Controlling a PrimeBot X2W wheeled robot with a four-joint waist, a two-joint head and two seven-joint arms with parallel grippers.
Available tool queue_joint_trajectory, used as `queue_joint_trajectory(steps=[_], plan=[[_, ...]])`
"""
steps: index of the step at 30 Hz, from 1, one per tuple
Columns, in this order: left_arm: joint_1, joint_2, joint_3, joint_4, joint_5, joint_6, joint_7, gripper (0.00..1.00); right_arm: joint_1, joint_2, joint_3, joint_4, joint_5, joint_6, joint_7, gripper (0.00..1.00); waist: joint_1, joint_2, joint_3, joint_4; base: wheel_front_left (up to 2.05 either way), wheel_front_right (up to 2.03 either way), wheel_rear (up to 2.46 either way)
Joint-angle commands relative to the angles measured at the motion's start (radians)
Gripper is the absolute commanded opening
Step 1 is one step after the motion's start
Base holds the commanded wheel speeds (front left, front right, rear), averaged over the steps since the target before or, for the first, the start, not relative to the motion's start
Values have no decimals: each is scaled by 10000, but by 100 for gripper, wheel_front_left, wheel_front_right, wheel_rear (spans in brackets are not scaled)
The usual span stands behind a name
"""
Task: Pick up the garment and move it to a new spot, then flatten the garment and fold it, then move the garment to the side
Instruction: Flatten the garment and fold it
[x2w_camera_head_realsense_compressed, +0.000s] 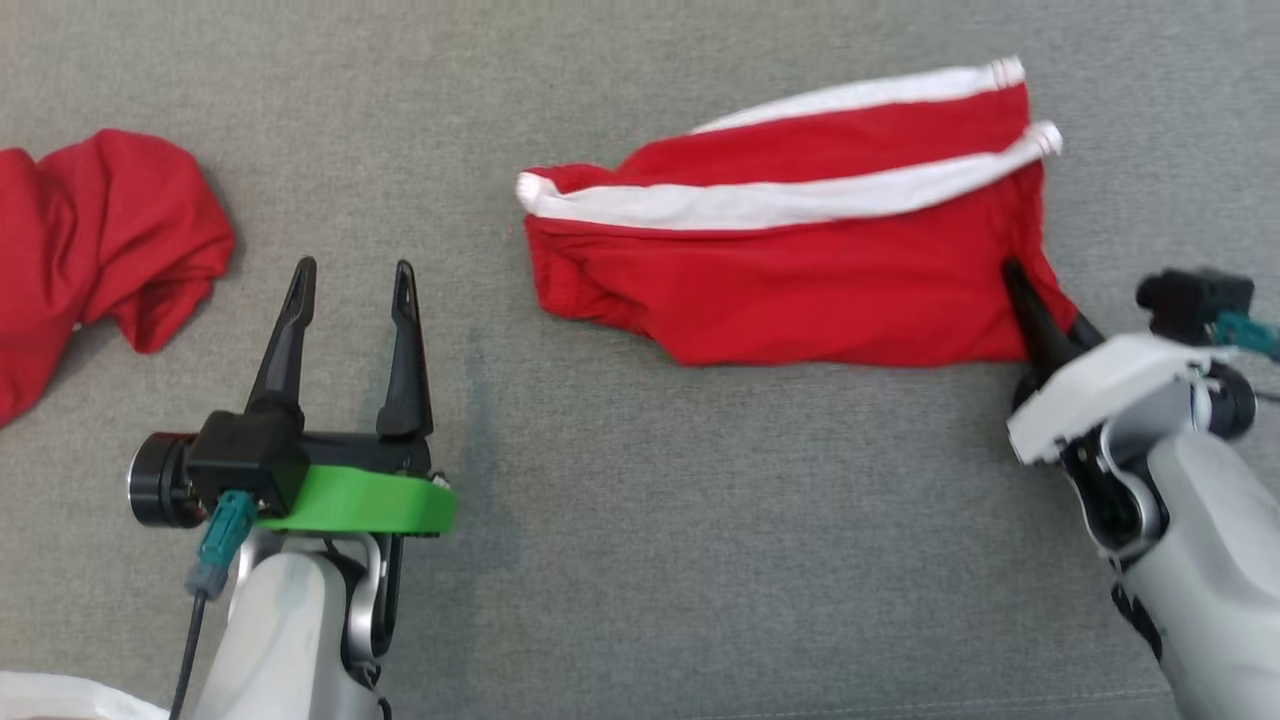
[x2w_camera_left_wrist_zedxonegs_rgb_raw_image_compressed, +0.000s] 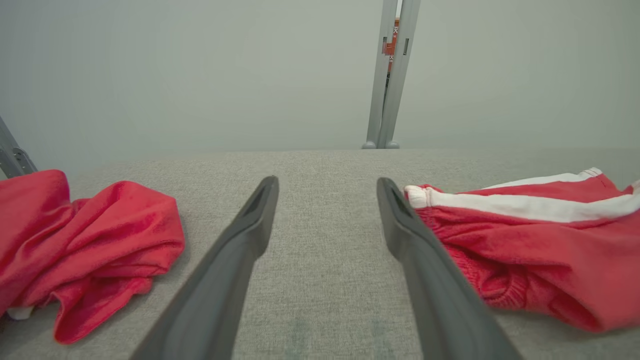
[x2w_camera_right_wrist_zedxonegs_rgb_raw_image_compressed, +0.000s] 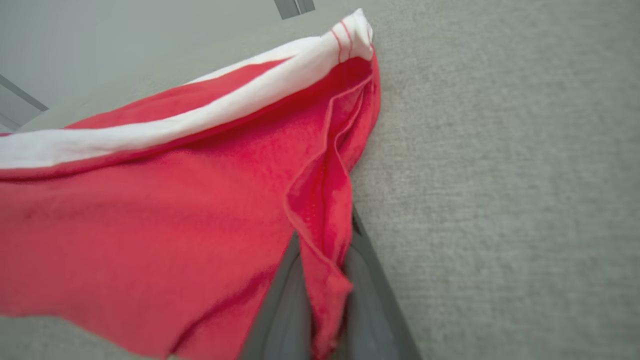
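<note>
I see the garment (x2w_camera_head_realsense_compressed: 790, 250), red shorts with white side stripes, lying mostly flat on the grey cloth-covered tabletop (x2w_camera_head_realsense_compressed: 640, 500), towards the right and far side of my head view. Its gathered waistband end points left and its two leg ends point right.

My right gripper (x2w_camera_head_realsense_compressed: 1015, 272) is at the garment's lower right corner. In the right wrist view its jaws are closed tight on a raised fold of red fabric at that edge. The cloth is sandwiched between the two dark fingers (x2w_camera_right_wrist_zedxonegs_rgb_raw_image_compressed: 370, 300) and hangs down between them.

My left gripper (x2w_camera_head_realsense_compressed: 350, 270) hovers over bare tabletop, left of the garment and apart from it. Its jaws are spread wide and hold nothing. In the left wrist view the waistband end sits just beyond the right-hand finger.

A second red cloth (x2w_camera_head_realsense_compressed: 90, 240) lies crumpled at the far left, well apart from the garment. A grey metal post (x2w_camera_left_wrist_zedxonegs_rgb_raw_image_compressed: 392, 75) stands at the far edge of the tabletop.
</note>
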Motion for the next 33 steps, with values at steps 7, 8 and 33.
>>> queue_joint_trajectory(steps=[7,8,33], plan=[[522,62,-9,74,21,-20,-2,100,1961,258,-1295,-834,-341,-20,-250,0,0,0,-582,-433,0,0,0],[537,76,-23,91,23,-35,-2,100,2071,310,-1429,-900,-400,-20,-191,0,0,0,-598,-426,0,0,0],[211,-89,-350,231,-189,-30,-2,100,56,1877,2465,-2936,-2033,-18,1598,0,0,0,-740,423,0,0,0]])
